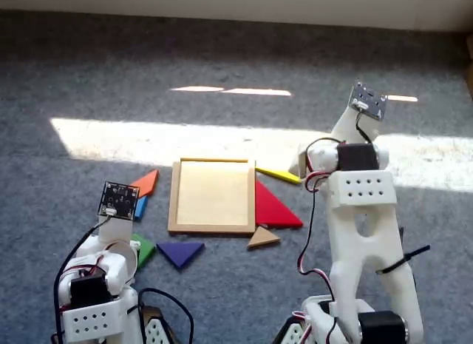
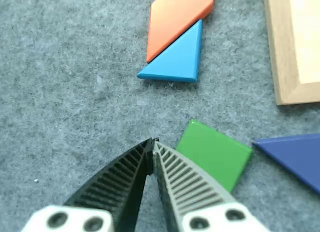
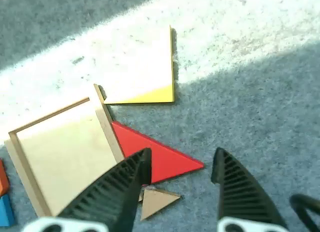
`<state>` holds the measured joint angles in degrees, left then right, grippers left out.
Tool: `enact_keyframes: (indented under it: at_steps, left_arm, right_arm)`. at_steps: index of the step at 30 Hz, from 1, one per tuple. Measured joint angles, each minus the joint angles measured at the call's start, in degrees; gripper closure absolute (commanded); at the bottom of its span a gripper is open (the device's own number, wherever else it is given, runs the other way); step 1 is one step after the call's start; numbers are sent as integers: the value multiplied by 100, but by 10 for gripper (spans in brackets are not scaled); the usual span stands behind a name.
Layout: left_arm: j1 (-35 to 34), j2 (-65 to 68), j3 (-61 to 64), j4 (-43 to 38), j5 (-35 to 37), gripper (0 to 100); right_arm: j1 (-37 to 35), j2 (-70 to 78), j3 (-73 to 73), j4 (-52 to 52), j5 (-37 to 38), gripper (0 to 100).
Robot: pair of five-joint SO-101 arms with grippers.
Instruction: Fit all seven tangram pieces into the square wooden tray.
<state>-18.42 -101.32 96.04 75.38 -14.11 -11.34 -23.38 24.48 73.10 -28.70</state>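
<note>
The square wooden tray (image 1: pixel 174 197) lies empty on the grey carpet. To its left are an orange parallelogram (image 2: pixel 180 17) and a light blue triangle (image 2: pixel 177 60), which touch each other. A green square (image 2: pixel 215 154) and a dark blue triangle (image 2: pixel 295 154) lie near the tray's front left corner (image 2: pixel 280 57). My left gripper (image 2: pixel 151 142) is shut and holds nothing, its tips just beside the green square. My right gripper (image 3: pixel 182 157) is open above the red triangle (image 3: pixel 160 159), which lies along the tray's right side (image 3: pixel 106 124). A yellow triangle (image 3: pixel 150 80) and a small tan triangle (image 3: pixel 155 199) lie close by.
A sunlit band (image 1: pixel 222 140) crosses the carpet behind the tray. The left arm (image 1: pixel 96 299) stands at the front left and the right arm (image 1: pixel 362 211) at the front right. Open carpet stretches behind the tray and at the far left.
</note>
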Motion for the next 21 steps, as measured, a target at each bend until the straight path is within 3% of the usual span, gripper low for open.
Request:
enact_keyframes:
  at_steps: [6,21]
  left_arm:
    - [0,0,0,0,0,994]
    - [0,0,0,0,0,994]
  right_arm:
    - [-352,774,-44,-993,-651,697]
    - [-457,3024,-1547,-1099,-2277,694]
